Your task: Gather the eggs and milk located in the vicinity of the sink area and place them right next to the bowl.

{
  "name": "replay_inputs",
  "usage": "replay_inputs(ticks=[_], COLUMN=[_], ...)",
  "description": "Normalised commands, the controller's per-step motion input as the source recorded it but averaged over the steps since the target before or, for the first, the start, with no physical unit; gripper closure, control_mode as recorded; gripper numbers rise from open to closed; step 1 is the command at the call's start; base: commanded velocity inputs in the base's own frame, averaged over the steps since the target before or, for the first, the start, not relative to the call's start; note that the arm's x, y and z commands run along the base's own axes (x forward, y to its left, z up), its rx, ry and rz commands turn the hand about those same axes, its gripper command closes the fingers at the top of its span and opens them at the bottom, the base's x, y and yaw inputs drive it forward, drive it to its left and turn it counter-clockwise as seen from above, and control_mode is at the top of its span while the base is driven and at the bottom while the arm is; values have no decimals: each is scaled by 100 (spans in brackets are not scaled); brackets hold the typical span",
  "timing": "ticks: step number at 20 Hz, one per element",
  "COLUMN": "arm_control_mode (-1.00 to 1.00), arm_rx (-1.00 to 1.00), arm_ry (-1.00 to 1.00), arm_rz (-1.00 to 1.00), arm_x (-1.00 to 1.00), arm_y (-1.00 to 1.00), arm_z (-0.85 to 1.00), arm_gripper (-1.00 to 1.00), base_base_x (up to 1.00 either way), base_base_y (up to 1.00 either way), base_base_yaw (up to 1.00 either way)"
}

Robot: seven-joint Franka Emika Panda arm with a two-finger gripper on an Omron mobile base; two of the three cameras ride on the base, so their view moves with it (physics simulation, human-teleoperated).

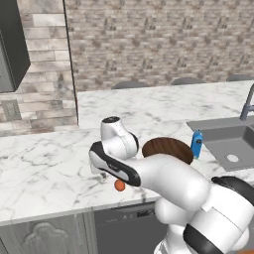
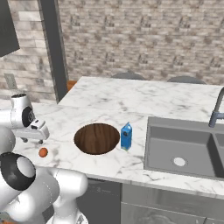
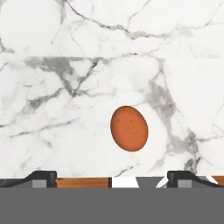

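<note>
One egg (image 3: pixel 129 128) lies alone on the marble counter (image 2: pixel 105 98), on its side, long axis roughly up and down in the hand view. From the base it sits near the front edge of the counter, off to the left of the bowl (image 2: pixel 96 138) with bare marble between them

Gripper (image 3: pixel 111 178) hangs just above that egg, pointing down at the counter; jaws spread wide, nothing between them, one finger tip (image 3: pixel 43 177) at each side of the hand view with the egg centred above the gap. Not touching the egg as far as I can tell

Bowl: dark wooden, round, shallow, nothing inside it, partly hidden by the arm in the left base view

Milk (image 2: pixel 126 136): blue carton, upright, just beside the bowl's right rim, between the bowl and the sink (image 2: pixel 183 148). Can't tell whether it touches the rim

Sink: grey recessed basin with a round drain, at the right end of the counter, faucet (image 2: pixel 217 110) behind it

Brick wall (image 2: pixel 144 39) behind the counter, dark cabinet fronts below the counter edge
</note>
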Motion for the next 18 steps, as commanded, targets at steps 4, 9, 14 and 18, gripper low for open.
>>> replay_inputs(ticks=[4,9,14,18], arm_control_mode=[-100,-100,-100,-100], arm_rx=[0,0,0,0], arm_ry=[0,4,4,2], arm_rz=[0,0,0,0], arm_x=[9,9,1,0], arm_y=[-11,-27,-4,0], arm_z=[-17,-12,-12,-18], arm_gripper=[-100,-100,-100,-100], base_base_x=[0,0,0,0], base_base_y=[0,0,0,0], base_base_yaw=[0,0,0,0])
